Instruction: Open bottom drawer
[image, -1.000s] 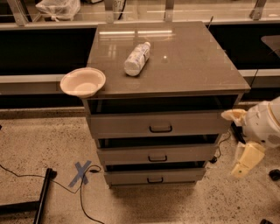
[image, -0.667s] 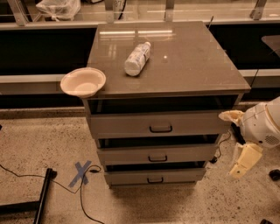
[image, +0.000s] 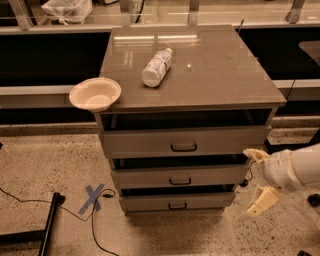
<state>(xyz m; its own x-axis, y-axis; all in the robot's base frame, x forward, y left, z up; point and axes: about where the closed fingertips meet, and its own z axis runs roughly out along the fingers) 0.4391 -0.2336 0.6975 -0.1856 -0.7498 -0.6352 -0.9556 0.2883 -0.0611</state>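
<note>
The bottom drawer (image: 175, 202) is the lowest and shallowest grey front of the cabinet, with a small dark loop handle (image: 177, 205) at its centre. It sits flush in line with the fronts above. My gripper (image: 259, 179) hangs at the cabinet's lower right corner, off to the right of the drawer fronts, its two cream fingers spread wide apart, one at the height of the middle drawer (image: 179, 176) and one level with the bottom drawer. It is open with nothing between its fingers. It touches no handle.
On the cabinet top (image: 225, 75) lies a plastic bottle (image: 156, 67), and a white bowl (image: 95, 94) overhangs the left edge. The top drawer (image: 183, 142) has the tallest front. A blue tape cross (image: 93, 197), a cable and a black stand leg (image: 47, 227) lie on the floor at left.
My gripper has drifted slightly left and down toward the cabinet's lower right corner. The drawers, bottle and bowl have not moved.
</note>
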